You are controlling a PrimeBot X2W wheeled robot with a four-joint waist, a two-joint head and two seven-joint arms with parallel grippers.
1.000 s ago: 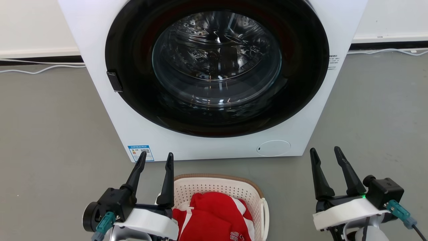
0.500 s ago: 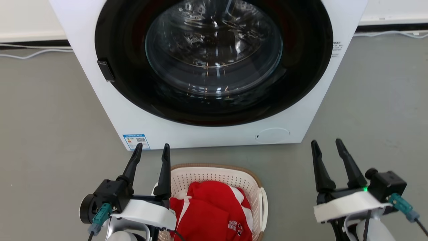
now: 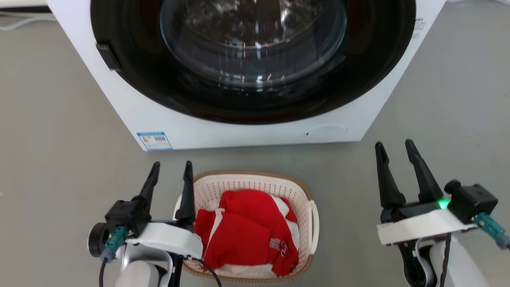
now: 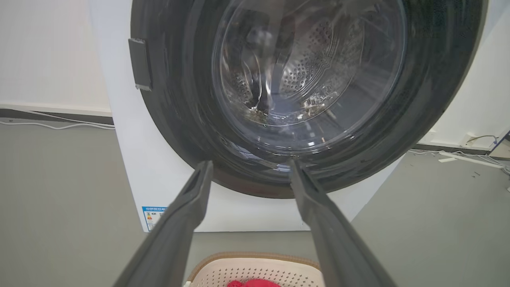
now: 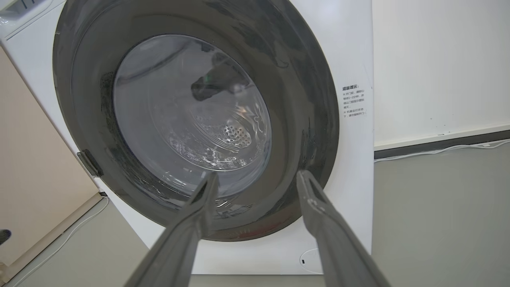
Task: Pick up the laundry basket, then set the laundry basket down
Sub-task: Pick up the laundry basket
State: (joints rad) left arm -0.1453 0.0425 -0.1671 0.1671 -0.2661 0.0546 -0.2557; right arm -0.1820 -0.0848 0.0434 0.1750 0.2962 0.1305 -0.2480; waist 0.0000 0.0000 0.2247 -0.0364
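The laundry basket (image 3: 239,182), cream-white with a brown rim, rests on the grey floor before the washing machine in the head view; its far rim (image 4: 255,257) peeks in at the bottom of the left wrist view. Red and white clothing (image 3: 247,231) lies inside it. A white loop handle (image 3: 314,227) shows on its right side. My left gripper (image 3: 170,166) is open, above the basket's left edge, its inner finger over the left rim. My right gripper (image 3: 394,144) is open, well to the right of the basket, holding nothing. Both point at the machine (image 4: 249,165) (image 5: 257,175).
A white front-loading washing machine (image 3: 179,131) with a dark round glass door (image 3: 255,44) stands shut just beyond the basket. Grey floor (image 3: 59,139) spreads to both sides. White cables (image 5: 438,151) run along the wall's base behind the machine.
The head camera has tilted down, so the washing machine slid up the picture and more of the basket shows. Both grippers stay open in much the same pose.
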